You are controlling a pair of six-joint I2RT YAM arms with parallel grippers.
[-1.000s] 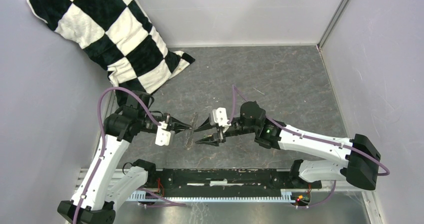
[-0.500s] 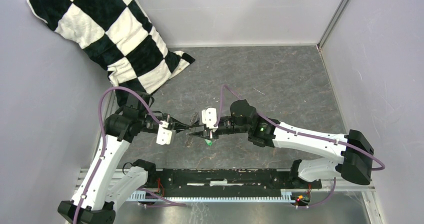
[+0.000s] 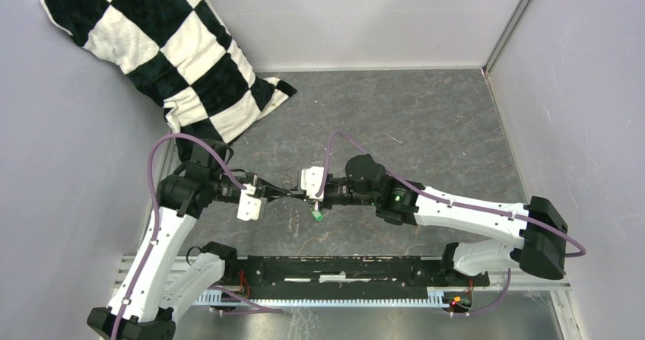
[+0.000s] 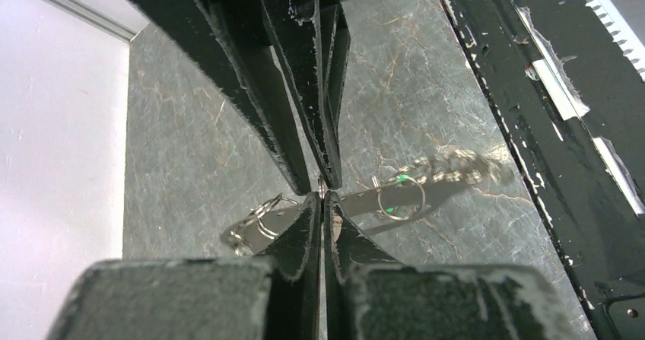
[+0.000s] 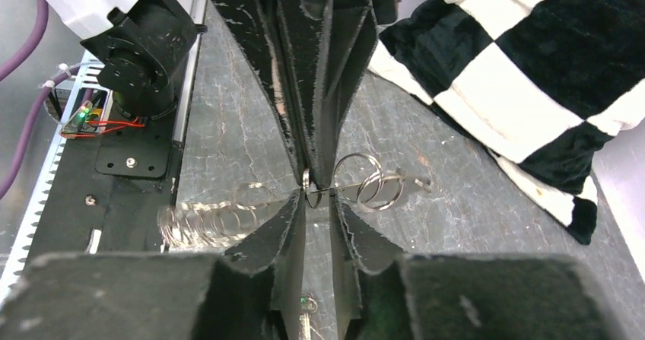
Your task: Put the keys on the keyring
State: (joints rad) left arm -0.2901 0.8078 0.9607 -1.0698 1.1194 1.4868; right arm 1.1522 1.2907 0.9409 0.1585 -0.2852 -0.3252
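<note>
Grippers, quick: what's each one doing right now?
Left gripper: closed on the keyring.
Right gripper: closing, its tips at the keyring too; the keys dangle beneath it.

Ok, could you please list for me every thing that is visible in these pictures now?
pillow: one, black and white checks, far-left corner, leaning on the wall
table: one, dark grey marbled, under everything
keyring: one, silvery, between the two hands
key: one, green tag, just by the right hand
rail: one, black, near edge
cables: two, purple, one per arm
left hand: one, black fingers, shut on the keyring
right hand: one, black fingers, tips at the keyring, facing the left hand
</note>
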